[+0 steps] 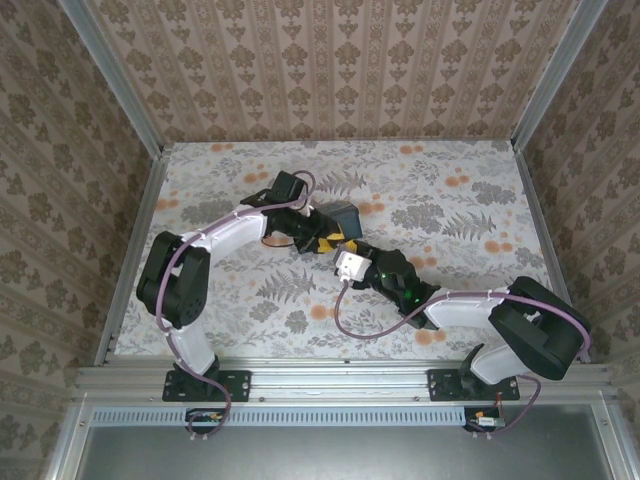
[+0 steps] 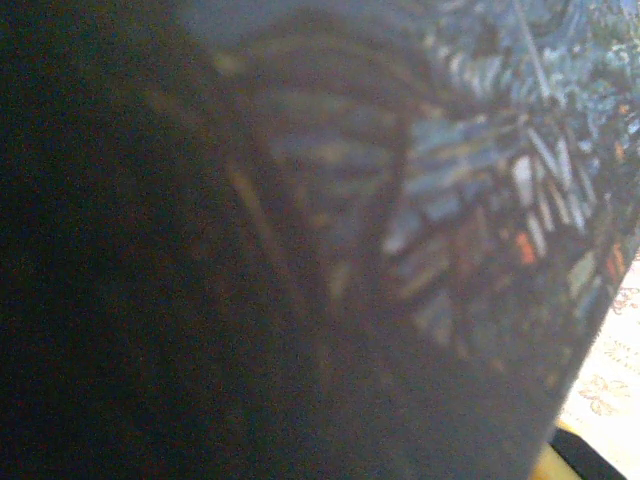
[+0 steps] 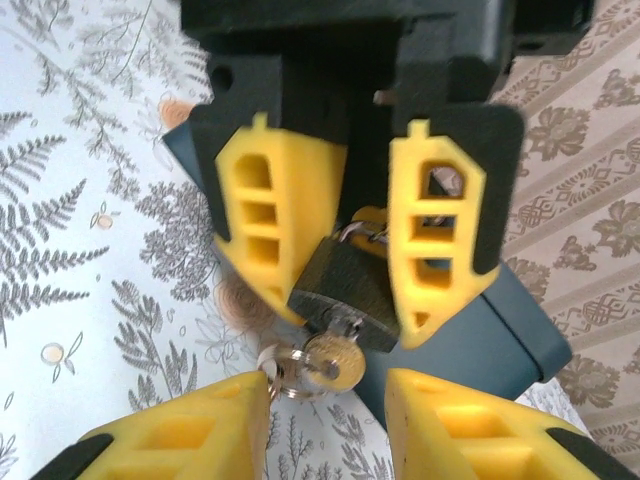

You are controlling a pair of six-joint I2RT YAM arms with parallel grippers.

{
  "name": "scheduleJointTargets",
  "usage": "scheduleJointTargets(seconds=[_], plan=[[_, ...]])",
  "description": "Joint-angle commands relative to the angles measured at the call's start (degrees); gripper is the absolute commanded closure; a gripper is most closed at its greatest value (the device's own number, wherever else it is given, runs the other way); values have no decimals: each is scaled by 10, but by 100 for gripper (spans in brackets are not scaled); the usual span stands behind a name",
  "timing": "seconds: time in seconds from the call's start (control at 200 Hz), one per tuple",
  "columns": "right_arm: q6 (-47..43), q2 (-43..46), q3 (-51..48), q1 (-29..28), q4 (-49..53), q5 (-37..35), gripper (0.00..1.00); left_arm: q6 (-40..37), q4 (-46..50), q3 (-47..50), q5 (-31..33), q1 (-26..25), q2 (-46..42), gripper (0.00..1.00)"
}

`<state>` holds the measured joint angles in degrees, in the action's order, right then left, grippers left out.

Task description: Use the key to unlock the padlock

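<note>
Two small, rigid metal items, judged light and slippery. The padlock [image 3: 340, 290], against the box [image 3: 520, 340], is pinched in the jaws of the left gripper [image 3: 350, 320]. The key [image 3: 338, 365] sits in its keyhole. The jaws of the right gripper [image 3: 330, 385] are parted and empty. Advise gripping the key head flat.

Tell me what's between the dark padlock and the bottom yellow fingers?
The key with its ring, at the padlock's lower end, just above the right gripper, in the right wrist view.

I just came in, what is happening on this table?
The left gripper holds a small dark metal padlock in front of a dark blue box. A small brass-coloured metal key on a ring sits in the padlock's keyhole. The right gripper has open jaws on either side of the key, not pinching it.
</note>
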<state>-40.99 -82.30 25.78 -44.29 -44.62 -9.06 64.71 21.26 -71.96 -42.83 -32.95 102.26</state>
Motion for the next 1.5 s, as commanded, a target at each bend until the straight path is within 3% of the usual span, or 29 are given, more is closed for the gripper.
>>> scheduleJointTargets(seconds=[0.0,0.24,0.985,1.225,1.41,1.495], plan=[[-22,-8,0,1,0,-16,65,-9,-2,3,-14,2,-25,100],[-24,-12,5,0,-53,-42,69,-8,-2,4,-14,2,-25,100],[-21,-13,29,-16,-25,-25,71,-4,-10,7,-14,-4,-23,100],[-16,-18,42,-16,4,-23,81,-4,-9,6,-15,-4,-23,100],[-23,-24,38,-16,12,-37,78,-5,-6,5,-14,-2,-25,100],[-24,-24,35,-16,17,-39,82,-5,-6,5,-14,-1,-27,100]])
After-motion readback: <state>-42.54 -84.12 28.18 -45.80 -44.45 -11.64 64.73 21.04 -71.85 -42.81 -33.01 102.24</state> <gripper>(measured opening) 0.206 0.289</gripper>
